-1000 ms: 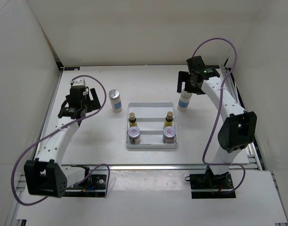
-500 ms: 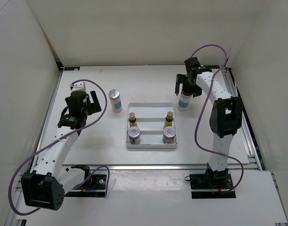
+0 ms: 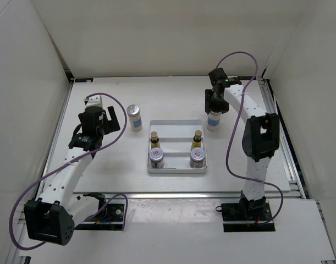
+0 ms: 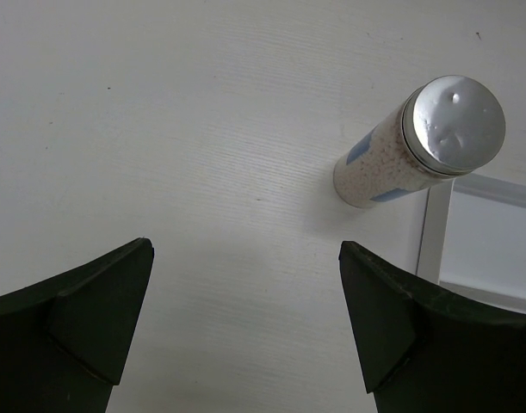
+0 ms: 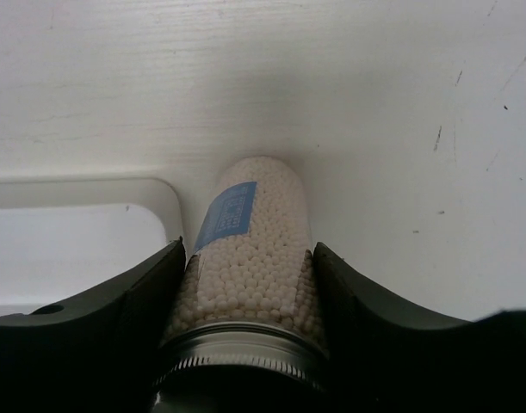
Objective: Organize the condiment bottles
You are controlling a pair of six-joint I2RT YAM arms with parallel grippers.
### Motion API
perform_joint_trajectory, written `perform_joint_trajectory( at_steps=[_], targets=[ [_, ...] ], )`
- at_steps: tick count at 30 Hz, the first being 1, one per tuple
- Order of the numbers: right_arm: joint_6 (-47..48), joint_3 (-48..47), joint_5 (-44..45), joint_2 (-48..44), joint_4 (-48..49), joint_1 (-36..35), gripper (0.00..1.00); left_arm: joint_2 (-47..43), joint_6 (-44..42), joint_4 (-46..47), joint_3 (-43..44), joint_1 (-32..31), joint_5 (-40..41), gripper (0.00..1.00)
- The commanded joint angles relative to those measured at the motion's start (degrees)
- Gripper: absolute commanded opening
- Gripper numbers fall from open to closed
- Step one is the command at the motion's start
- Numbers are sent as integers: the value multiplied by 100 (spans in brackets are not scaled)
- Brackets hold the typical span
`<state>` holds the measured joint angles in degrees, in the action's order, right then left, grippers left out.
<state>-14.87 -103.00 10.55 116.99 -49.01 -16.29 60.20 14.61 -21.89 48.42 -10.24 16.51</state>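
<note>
My right gripper is shut on a white condiment bottle with a blue label, which stands on the table just beyond the tray's back right corner. In the right wrist view both fingers press the sides of that bottle just below its silver cap. A second white bottle stands left of the tray. My left gripper hangs open to its left, apart from it. In the left wrist view this bottle is ahead and right of the open gripper. Two yellow bottles and two silver-lidded jars stand in the tray.
The flat white-grey tray lies at the table's middle; its rim shows beside the left bottle and its corner beside the right bottle. White walls close the table on three sides.
My right gripper has come down around the right white bottle and closed on it. My left arm has shifted slightly and stays open.
</note>
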Motion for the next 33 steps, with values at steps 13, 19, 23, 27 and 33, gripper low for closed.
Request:
perform_joint_trajectory(
  at_steps=[13, 19, 23, 27, 33],
  targets=[
    [310, -502, -483, -1407, -354, -655, 13, 26, -11, 97, -35, -154, 19, 100],
    [90, 113, -598, -1354, -91, -1016, 12, 26, -11, 97, -35, -154, 19, 100],
    [143, 368, -650, -1118, 76, -1227, 4, 26, -11, 97, -35, -154, 71, 100],
    [143, 552, -598, -932, 207, -1227, 2, 26, -11, 97, -35, -206, 71, 100],
    [248, 501, -720, -669, 322, -1227, 29, 131, -64, -25, 18, -206, -86, 100]
  ],
)
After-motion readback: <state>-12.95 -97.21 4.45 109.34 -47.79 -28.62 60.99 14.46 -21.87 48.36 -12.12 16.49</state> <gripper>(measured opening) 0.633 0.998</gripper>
